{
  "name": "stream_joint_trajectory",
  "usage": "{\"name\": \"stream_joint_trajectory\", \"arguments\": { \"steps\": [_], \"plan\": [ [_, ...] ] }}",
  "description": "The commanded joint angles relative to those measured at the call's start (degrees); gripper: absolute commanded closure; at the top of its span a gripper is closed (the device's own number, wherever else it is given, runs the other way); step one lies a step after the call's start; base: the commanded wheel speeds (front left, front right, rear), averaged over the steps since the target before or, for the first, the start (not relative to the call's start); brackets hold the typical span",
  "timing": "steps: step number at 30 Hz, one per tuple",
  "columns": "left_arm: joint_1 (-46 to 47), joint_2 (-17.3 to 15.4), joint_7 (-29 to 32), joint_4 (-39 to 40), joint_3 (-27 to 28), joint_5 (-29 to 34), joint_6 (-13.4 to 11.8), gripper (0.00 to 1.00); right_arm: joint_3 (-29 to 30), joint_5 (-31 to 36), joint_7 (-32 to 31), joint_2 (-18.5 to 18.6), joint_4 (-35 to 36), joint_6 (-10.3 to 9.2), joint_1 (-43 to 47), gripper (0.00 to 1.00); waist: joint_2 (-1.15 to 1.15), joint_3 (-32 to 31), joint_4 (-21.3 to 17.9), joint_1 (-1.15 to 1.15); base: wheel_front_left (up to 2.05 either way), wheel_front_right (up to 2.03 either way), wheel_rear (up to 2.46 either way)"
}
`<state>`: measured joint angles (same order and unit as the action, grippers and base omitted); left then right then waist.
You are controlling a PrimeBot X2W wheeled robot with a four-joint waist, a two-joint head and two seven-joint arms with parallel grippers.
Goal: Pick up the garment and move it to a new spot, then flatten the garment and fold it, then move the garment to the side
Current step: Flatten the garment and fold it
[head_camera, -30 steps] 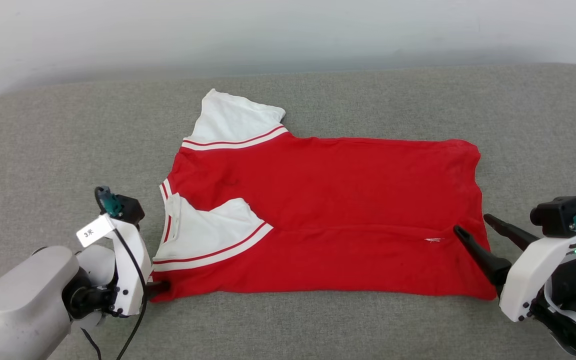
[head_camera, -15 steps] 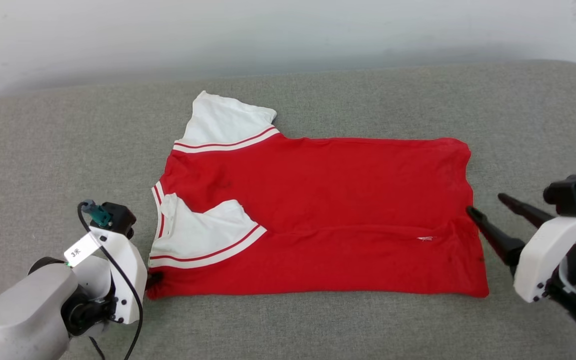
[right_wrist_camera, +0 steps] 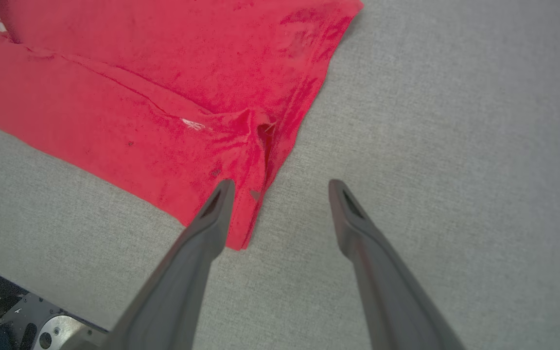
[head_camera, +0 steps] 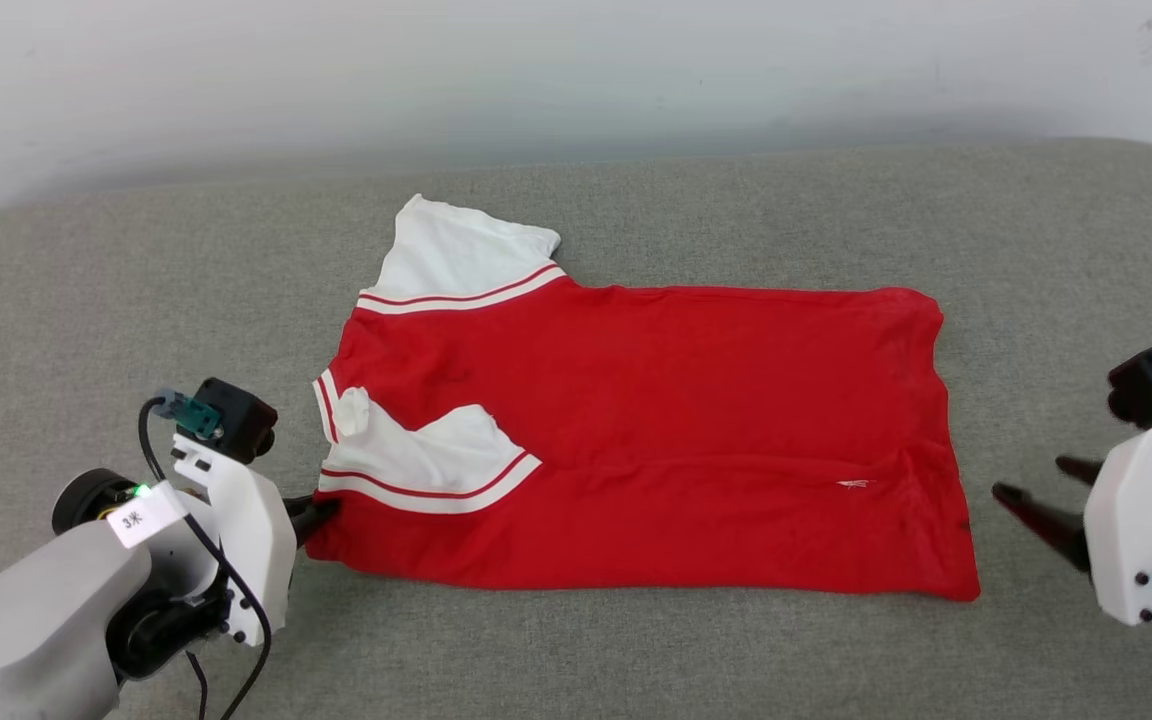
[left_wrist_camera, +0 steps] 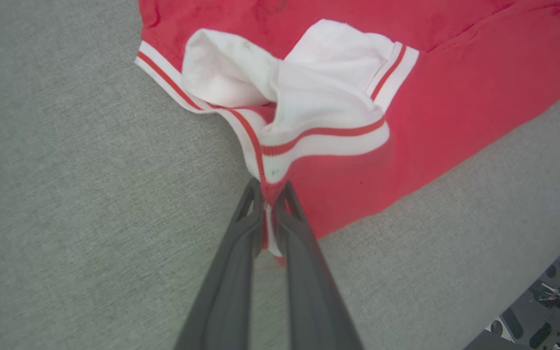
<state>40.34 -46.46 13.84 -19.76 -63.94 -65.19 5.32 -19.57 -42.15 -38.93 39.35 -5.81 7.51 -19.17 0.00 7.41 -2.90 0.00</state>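
Head view, lower left: pinching the striped corner of the red jersey T-shirt with white short sleeves (head_camera: 656, 400), left gripper (head_camera: 321, 512) fingers pressed together. Spread flat mid-frame on grey fabric surface (head_camera: 86, 300). Lower right: right gripper (head_camera: 1034, 478) fingers wide apart, holding nothing, near the hem.

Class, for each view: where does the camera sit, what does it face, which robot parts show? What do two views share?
Head view: on the head, facing down at the red white-sleeved jersey T-shirt on the grey fabric surface; left end effector and right end effector show.
Left wrist view: on the left wrist, facing the T-shirt's striped trim; its shut fingers show.
Right wrist view: on the right wrist, facing the T-shirt's hem corner; its open fingers show.
Shared: both wrist views show the T-shirt.
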Motion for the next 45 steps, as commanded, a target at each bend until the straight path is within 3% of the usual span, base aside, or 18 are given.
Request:
{"name": "stream_joint_trajectory", "arguments": {
  "steps": [1, 8, 19, 20, 21, 33, 45],
  "plan": [
    [-0.9, -0.4, -0.4, 0.7, 0.0, 0.5, -0.5, 1.0, -0.2, 0.3, -0.8, -0.8, -0.3, -0.05, 0.7, 0.0, 0.0, 0.2, 0.0, 0.0, 0.0, 0.0, 0.0],
    [-0.4, -1.3, -0.9, 4.9, 0.3, 1.5, -2.4, 1.0, -1.4, 2.6, -2.5, -5.6, -7.4, -0.05, 1.4, 0.0, 0.0, 2.0, 1.0, 0.0, 0.0, 0.0, 0.0],
    [-1.8, -1.3, -2.4, 5.7, 0.5, 1.0, -3.3, 1.0, -6.6, 2.1, 3.9, -13.4, -20.9, -0.02, 1.0, 0.0, 0.0, 3.5, 1.9, 0.0, 0.0, 0.0, 0.0],
    [-2.0, -1.2, -2.6, 5.6, 0.5, 1.0, -3.3, 1.0, -7.2, 2.0, 5.0, -13.4, -21.3, -0.02, 0.9, 0.56, 0.0, 3.3, 1.8, 0.0, 0.0, 0.0, 0.0],
    [-2.3, -1.3, -2.9, 5.4, 0.5, 0.9, -3.4, 1.0, -7.5, 1.7, 6.0, -13.0, -21.5, -0.02, 0.6, 1.0, 0.0, 3.1, 1.7, 0.0, 0.0, 0.0, 0.0],
    [-6.7, -2.7, -5.5, 6.2, 0.3, -0.5, -4.5, 1.0, -8.8, -3.4, 13.8, -5.1, -16.8, -0.05, 0.8, 1.0, 0.0, -1.8, 0.9, 0.0, 0.0, 0.0, 0.0],
    [-13.9, -7.1, -6.0, 13.9, -0.7, -3.0, -9.5, 1.0, -6.6, -6.6, 12.3, 0.0, -9.7, -0.05, 8.3, 1.0, 0.0, -2.8, 0.6, 0.0, 0.0, 0.0, 0.0]
  ]
}}
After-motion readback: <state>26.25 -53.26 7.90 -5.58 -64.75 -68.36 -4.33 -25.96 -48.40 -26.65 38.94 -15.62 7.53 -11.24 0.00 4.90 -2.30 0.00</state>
